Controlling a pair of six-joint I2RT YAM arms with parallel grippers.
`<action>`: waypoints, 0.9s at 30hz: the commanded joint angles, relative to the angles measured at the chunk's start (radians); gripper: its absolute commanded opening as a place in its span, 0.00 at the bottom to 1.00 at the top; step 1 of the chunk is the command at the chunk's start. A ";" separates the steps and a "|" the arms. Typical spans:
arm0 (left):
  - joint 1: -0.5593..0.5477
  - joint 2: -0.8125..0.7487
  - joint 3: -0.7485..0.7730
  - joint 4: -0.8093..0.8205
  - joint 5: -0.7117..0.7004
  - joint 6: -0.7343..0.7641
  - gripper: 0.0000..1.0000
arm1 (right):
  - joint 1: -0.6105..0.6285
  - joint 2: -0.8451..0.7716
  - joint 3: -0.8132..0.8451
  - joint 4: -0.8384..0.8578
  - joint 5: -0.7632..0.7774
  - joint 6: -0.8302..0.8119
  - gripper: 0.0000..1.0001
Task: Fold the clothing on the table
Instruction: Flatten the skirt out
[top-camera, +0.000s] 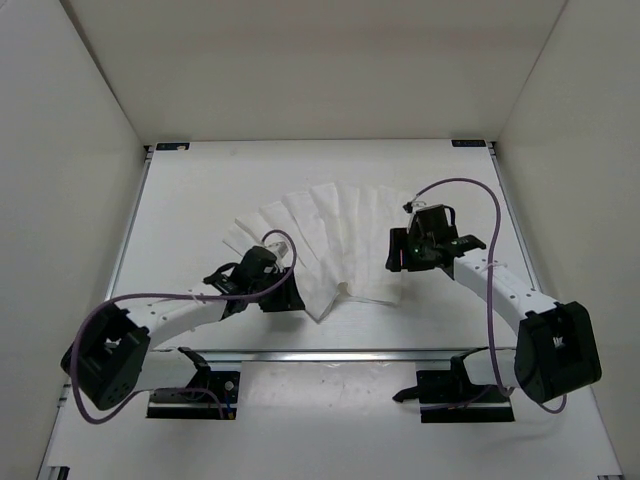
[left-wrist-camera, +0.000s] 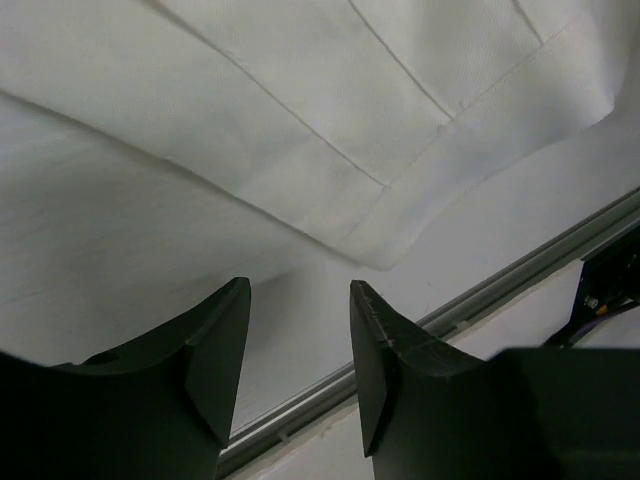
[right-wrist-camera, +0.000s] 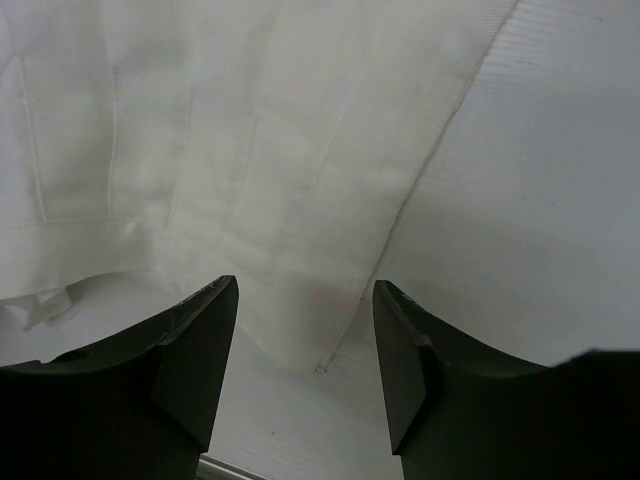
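The clothing (top-camera: 335, 235) is a thin white garment with lengthwise creases, spread like a fan on the table (top-camera: 190, 200). My left gripper (top-camera: 287, 296) sits low at the garment's near left edge. In the left wrist view it (left-wrist-camera: 299, 290) stands open, with bare table between the fingers and a hemmed corner of the clothing (left-wrist-camera: 300, 150) just beyond the tips. My right gripper (top-camera: 397, 262) hovers at the garment's near right edge. The right wrist view shows it (right-wrist-camera: 305, 290) open, straddling a pointed corner of the clothing (right-wrist-camera: 300, 200) without gripping it.
A metal rail (top-camera: 330, 353) runs across the table's near side, also visible as the rail (left-wrist-camera: 500, 280) close behind the left fingers. Plain white walls enclose the table on three sides. Purple cables (top-camera: 470, 185) loop off both arms.
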 joint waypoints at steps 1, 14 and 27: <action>-0.053 0.067 -0.004 0.129 -0.020 -0.115 0.57 | 0.002 0.026 -0.014 0.038 -0.041 0.003 0.54; -0.130 0.342 0.050 0.363 -0.066 -0.278 0.39 | -0.014 -0.024 -0.082 0.124 -0.111 0.035 0.54; 0.132 0.023 -0.050 0.008 -0.113 -0.033 0.00 | 0.075 -0.009 -0.074 0.040 -0.013 0.066 0.55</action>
